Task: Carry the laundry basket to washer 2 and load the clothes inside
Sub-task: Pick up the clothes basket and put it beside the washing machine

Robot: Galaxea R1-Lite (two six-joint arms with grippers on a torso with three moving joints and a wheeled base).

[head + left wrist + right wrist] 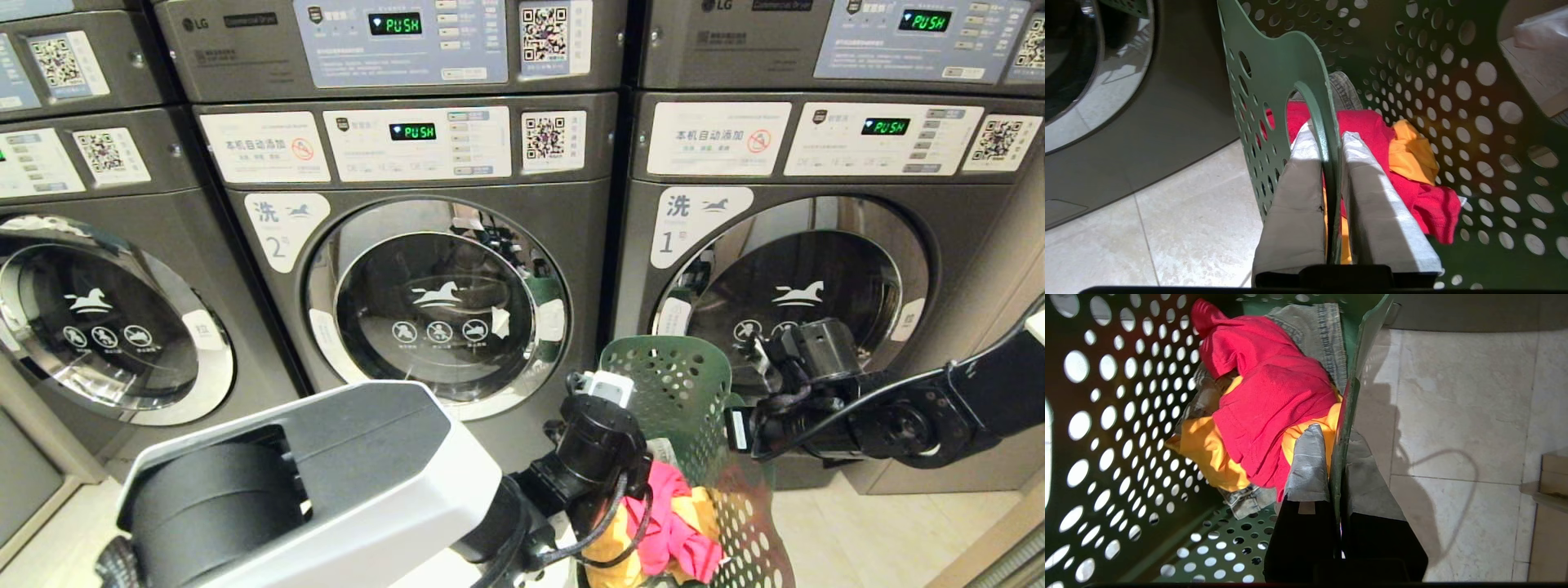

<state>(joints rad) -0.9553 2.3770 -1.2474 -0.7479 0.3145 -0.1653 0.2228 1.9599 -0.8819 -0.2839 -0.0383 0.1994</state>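
Observation:
The dark green laundry basket (682,392) hangs tilted between my two arms, low in the head view and in front of the gap between two machines. Red and yellow clothes (669,523) and a piece of denim (1323,332) lie inside it. My left gripper (1327,136) is shut on the basket's rim at the oval handle (1312,122). My right gripper (1337,435) is shut on the opposite wall (1349,412), one finger inside and one outside. Washer 2 (437,306), dark grey with a white "2" label (282,224), stands behind, its round door closed.
The machine labelled "1" (796,278) stands to the right of washer 2, and another like machine (98,318) to its left, both with doors closed. Dryers (392,45) are stacked above. Pale floor tiles (1188,228) lie below the basket.

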